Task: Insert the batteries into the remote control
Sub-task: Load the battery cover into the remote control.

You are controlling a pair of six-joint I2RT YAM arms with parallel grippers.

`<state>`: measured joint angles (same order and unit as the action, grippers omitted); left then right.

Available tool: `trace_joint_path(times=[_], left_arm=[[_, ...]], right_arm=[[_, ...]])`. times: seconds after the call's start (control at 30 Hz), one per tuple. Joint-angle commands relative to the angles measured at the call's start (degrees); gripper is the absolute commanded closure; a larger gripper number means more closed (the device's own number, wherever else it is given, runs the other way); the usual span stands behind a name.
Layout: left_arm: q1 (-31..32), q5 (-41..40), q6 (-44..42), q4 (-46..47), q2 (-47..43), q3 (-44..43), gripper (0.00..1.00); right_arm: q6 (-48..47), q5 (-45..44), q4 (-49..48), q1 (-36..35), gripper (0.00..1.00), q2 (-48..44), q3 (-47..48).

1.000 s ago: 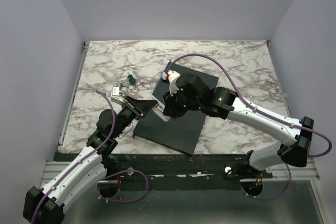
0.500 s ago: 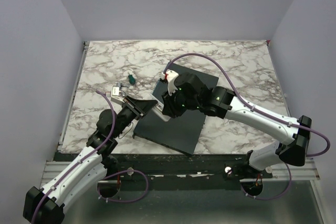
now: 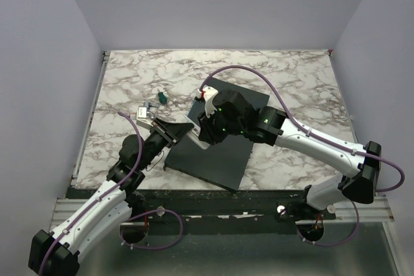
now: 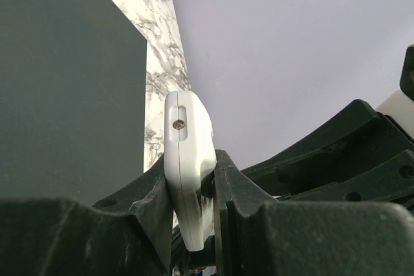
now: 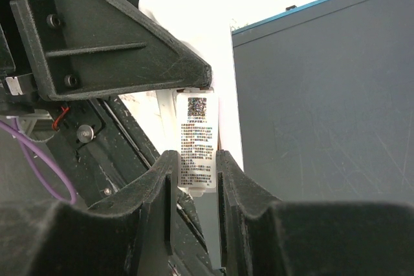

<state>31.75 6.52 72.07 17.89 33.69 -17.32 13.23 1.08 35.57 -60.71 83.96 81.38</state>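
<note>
The white remote control (image 4: 187, 127) stands on edge between my left fingers, a small screw at its top end. My left gripper (image 4: 192, 163) is shut on it, and holds it at the dark slab's left edge in the top view (image 3: 184, 131). In the right wrist view the remote's back (image 5: 223, 95) carries a narrow white labelled cover strip (image 5: 196, 134) with a QR code. My right gripper (image 5: 196, 156) is closed around that strip, its pads against both sides. In the top view the right gripper (image 3: 204, 134) meets the left one. No batteries are discernible.
A large dark grey slab (image 3: 220, 150) lies on the marble table (image 3: 291, 82) under both grippers. A small green object (image 3: 162, 99) lies to the left behind my left arm.
My right arm has shifted slightly left toward the remote. My left arm has stayed still with the remote in it.
</note>
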Motion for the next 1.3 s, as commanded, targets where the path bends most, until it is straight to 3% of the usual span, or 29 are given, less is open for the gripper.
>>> trace_joint_path(times=[0.0, 0.53, 0.8, 1.27], left_arm=[[0.2, 1.1, 1.0, 3.1, -0.3, -0.3, 1.00], [0.2, 2.0, 2.2, 3.7, -0.1, -0.5, 1.00], [0.2, 1.9, 3.5, 5.7, 0.3, 0.6, 1.00], [0.1, 2.2, 4.4, 6.9, 0.8, 1.1, 1.00]], right_arm=[[-1.2, -0.9, -0.6, -0.3, 0.99, 1.2, 0.8], [-2.4, -2.8, -0.8, -0.3, 0.97, 2.6, 0.6], [-2.6, -3.2, -1.6, -0.3, 0.78, 1.9, -0.1], [-2.9, -2.9, -2.6, -0.3, 0.68, 1.5, -0.9]])
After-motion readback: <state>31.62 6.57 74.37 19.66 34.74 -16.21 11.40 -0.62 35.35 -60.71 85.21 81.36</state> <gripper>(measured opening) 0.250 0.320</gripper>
